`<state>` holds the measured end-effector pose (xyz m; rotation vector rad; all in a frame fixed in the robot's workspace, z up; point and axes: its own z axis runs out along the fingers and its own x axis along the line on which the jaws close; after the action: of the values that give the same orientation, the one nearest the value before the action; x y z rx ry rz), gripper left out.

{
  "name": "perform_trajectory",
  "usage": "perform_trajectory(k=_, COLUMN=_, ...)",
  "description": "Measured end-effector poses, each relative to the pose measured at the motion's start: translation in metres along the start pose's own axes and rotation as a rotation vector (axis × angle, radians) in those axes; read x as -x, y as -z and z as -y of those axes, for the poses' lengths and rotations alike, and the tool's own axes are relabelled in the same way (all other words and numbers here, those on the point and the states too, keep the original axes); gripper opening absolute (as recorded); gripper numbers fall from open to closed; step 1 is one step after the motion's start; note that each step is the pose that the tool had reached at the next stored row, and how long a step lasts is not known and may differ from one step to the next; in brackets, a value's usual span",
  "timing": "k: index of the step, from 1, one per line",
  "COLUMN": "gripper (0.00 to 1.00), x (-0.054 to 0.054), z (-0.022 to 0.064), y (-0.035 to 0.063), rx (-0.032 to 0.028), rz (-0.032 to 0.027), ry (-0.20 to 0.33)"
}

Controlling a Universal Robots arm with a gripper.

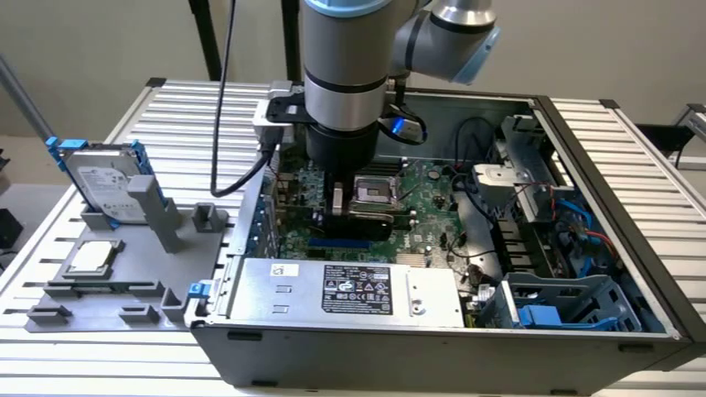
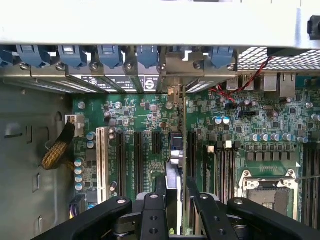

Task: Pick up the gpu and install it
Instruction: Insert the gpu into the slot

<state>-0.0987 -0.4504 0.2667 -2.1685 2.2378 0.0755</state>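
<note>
**Tool clamped on the graphics card above the motherboard slots**

The tool (image 2: 175,202) has its black, bolt-studded metal fingers (image 2: 152,215) closed against both faces of the gpu (image 2: 175,165), a thin flat expansion card seen edge-on in the wrist view. The card stands upright and runs away from the fingers to its silver metal end bracket (image 2: 175,92), which meets the case's rear wall. In the exterior view the tool (image 1: 359,217) is down inside the case with the card's dark face (image 1: 364,227) showing just beneath it. Whether the card's lower edge is seated in a slot cannot be told.

Long black plastic expansion slots (image 2: 137,155) and one white slot (image 2: 104,155) lie beside the card on the green motherboard (image 2: 240,125), which is crowded with small cylindrical capacitors. A square metal-framed processor socket (image 2: 267,190) sits nearby. Rounded blue plastic clips (image 2: 110,52) line the rear bracket openings.

The grey and silver arm (image 1: 347,58) descends into the open grey sheet-metal computer case (image 1: 441,347). A boxy silver power supply with a black label (image 1: 342,289) lies along the case's near side. On the exterior view's left, a silver hard drive in a blue frame (image 1: 108,178) stands on a grey moulded fixture tray (image 1: 111,285), on the ribbed aluminium worktop (image 1: 617,141).
</note>
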Motion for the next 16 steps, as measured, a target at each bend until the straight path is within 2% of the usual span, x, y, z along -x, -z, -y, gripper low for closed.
perform_trajectory(k=10, gripper=0.27, x=0.0021, z=0.0, y=-0.0007, rx=0.0005, rz=0.0, ry=0.01)
perform_trajectory(k=16, gripper=0.27, x=0.0021, z=0.0001, y=-0.0012, rx=0.002, rz=-0.0043, ry=0.01)
